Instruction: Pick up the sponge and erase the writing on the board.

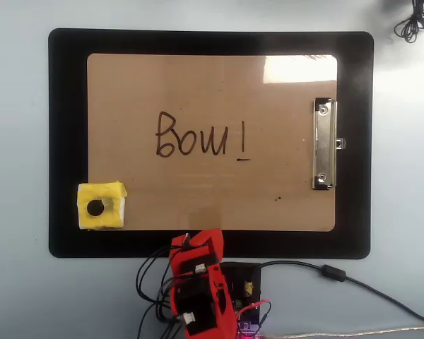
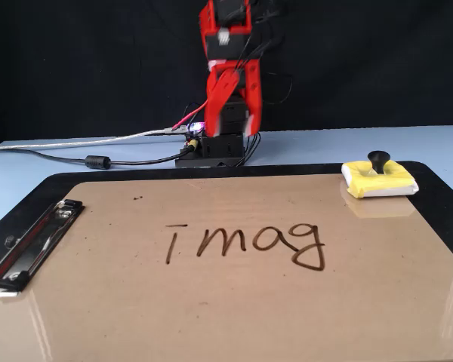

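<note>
Where the large black rectangular mat (image 1: 67,141) covers the pale blue table (image 1: 18,176), lying on it squarely: the tan-brown rounded-corner clipboard board (image 1: 212,198), silver metal clip (image 1: 324,144) at the right short edge in the overhead view. Beyond the mat's near edge there, black cables (image 1: 325,272) trailing from the red arm's base; a coiled dark cord (image 1: 417,21) at the top right corner. Nothing lying between arm and board. Red plastic gripper (image 2: 234,124) raised above the base, off the board, holding nothing; jaw gap impossible to tell (fingers overlap in both views). Small bright-yellow foam sponge (image 1: 102,205) with 1 round black knob, resting on the board's lower left corner, overhanging the mat. Dark brown handwritten writing (image 1: 201,135) at mid-board, intact, well apart from the sponge.
</note>
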`<state>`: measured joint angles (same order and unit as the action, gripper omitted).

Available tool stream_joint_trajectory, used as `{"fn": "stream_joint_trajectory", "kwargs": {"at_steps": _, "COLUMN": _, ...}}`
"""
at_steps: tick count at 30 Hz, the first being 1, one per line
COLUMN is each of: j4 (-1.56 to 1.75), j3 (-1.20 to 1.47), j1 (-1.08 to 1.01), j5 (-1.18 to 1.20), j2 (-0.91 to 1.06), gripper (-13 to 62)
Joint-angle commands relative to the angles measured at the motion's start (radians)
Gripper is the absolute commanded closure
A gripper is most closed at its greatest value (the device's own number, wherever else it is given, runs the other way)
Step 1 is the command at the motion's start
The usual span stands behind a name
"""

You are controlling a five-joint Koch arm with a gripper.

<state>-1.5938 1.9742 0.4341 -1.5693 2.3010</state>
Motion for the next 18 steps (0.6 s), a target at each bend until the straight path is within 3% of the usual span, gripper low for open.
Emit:
{"fn": "stream_joint_trajectory", "kwargs": {"at_steps": 1, "j4": 0.169, "j3": -0.094, "j1": 0.189, "j5": -0.021, "j2": 0.025, "gripper": 15.4}}
{"fn": "stream_joint_trajectory", "kwargs": {"at_steps": 4, "j4": 0.417, "j3": -0.077, "j1": 0.365, "j5": -0.034, "j2": 0.015, "gripper": 14.7}}
{"fn": "stream_joint_trajectory", "kwargs": {"at_steps": 9, "j4": 0.759, "j3": 0.077, "j1": 0.413, "j5": -0.034, "j2": 0.018, "gripper": 15.7}}
{"fn": "stream_joint_trajectory", "kwargs": {"at_steps": 14, "j4": 1.292, "j3": 0.284, "j1": 0.601, "j5": -0.043, "j2": -0.143, "gripper": 15.7}}
{"fn": "stream_joint_trajectory", "kwargs": {"at_steps": 18, "j4": 1.606, "j3": 0.347, "j1": 0.614, "j5": -0.043, "j2": -0.341, "gripper": 15.7}}
